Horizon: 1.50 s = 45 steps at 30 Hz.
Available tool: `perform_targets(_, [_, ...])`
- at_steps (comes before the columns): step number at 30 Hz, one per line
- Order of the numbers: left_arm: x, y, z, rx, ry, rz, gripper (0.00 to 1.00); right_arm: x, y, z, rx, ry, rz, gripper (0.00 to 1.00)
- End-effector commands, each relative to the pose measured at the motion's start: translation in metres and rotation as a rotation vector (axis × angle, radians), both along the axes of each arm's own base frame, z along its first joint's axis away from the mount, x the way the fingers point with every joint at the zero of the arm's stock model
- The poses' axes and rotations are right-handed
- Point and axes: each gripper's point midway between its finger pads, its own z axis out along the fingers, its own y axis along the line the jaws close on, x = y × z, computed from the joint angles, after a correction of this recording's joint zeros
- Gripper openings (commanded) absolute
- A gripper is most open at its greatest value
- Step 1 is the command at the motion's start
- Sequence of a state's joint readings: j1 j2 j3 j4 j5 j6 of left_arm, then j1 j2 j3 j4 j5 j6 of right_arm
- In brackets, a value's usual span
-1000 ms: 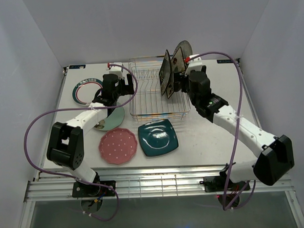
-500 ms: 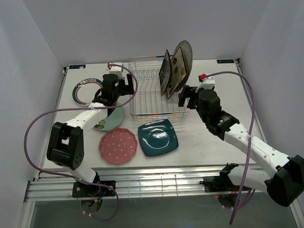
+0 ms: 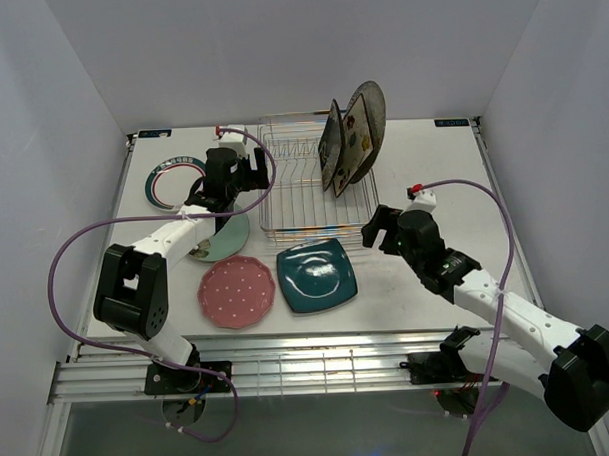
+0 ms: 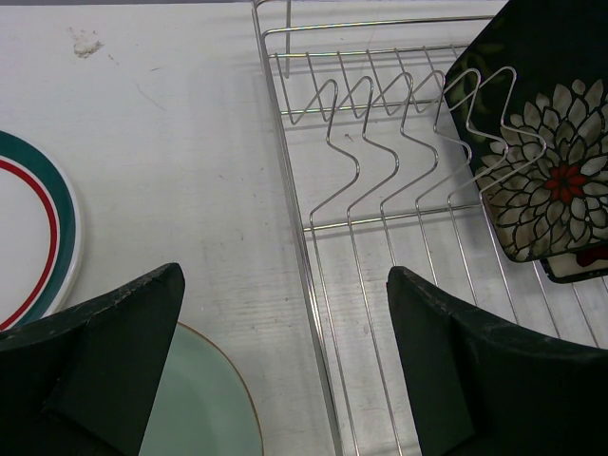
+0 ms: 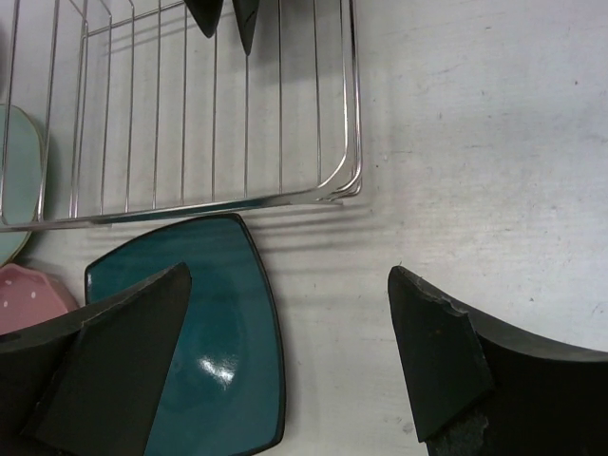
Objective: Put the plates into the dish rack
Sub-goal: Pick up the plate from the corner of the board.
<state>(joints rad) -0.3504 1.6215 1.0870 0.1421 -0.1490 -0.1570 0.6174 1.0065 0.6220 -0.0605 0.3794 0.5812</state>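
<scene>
1. three plates are seen standing on edge at the far right end of the dish rack [image 3: 313, 193]: a speckled grey round plate [image 3: 372, 98], a black floral square plate [image 4: 556, 190] and a further square plate [image 3: 332, 152], whose pattern cannot be told.
2. four plates are recorded lying flat on the table [image 3: 432, 163]:
   - the teal square plate [image 3: 317, 276] lies just in front of the rack's near rail
   - the pink dotted plate [image 3: 237, 291] lies just beside it, to the left
   - the mint plate [image 3: 225, 239] is partly hidden under the left arm
   - the white teal-rimmed plate [image 3: 168, 185] lies at the far left
3. the left gripper [image 4: 285, 361] is found released and grasps nothing. it is held over the rack's left rail, with the mint plate's rim beside it.
4. the right gripper [image 5: 285, 351] is found released and empty. it is held above bare table by the rack's near right corner, with the teal plate's right edge beneath it.
</scene>
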Motion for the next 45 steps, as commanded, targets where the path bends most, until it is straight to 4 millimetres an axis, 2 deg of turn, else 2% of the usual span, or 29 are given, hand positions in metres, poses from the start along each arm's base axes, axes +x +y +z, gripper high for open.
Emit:
perform_targets(1, [0.002, 0.0, 0.027, -0.021, -0.055, -0.004, 0.98, -0.01, 0.007, 0.009, 0.103, -0.015, 0.02, 0.9])
perform_targets(2, [0.002, 0.0, 0.028, -0.021, -0.057, -0.004, 0.98, -0.014, 0.006, 0.002, 0.102, -0.006, 0.027, 0.9])
perform_targets(3, [0.002, 0.0, 0.028, -0.021, -0.057, -0.004, 0.98, -0.017, 0.008, 0.007, 0.122, -0.026, 0.048, 0.9])
perform_targets(5, [0.002, 0.0, 0.027, -0.022, -0.055, -0.004, 0.98, -0.023, 0.011, -0.001, 0.134, -0.039, 0.091, 0.9])
perform_targets(6, [0.002, 0.0, 0.027, -0.023, -0.055, -0.005, 0.98, -0.024, 0.011, 0.002, 0.147, -0.054, 0.097, 0.9])
perform_targets(12, [0.002, -0.001, 0.027, -0.024, -0.055, -0.006, 0.98, -0.036, 0.02, -0.008, 0.123, -0.027, 0.196, 0.9])
perform_targets(22, [0.002, -0.001, 0.026, -0.021, -0.054, -0.007, 0.98, -0.044, 0.017, -0.032, 0.143, 0.002, 0.188, 0.94])
perform_targets(32, [0.002, 0.0, 0.029, -0.02, -0.059, -0.005, 0.98, -0.055, 0.038, -0.058, 0.197, 0.084, 0.285, 0.96])
perform_targets(36, [0.001, 0.0, 0.028, -0.02, -0.057, -0.005, 0.98, -0.056, 0.042, -0.066, 0.216, 0.105, 0.29, 1.0])
perform_targets(38, [0.001, 0.0, 0.029, -0.02, -0.059, -0.005, 0.98, -0.06, 0.047, -0.066, 0.247, 0.121, 0.313, 0.92])
perform_targets(45, [0.001, 0.0, 0.03, -0.023, -0.061, -0.004, 0.98, -0.067, 0.048, -0.076, 0.339, 0.156, 0.271, 0.81])
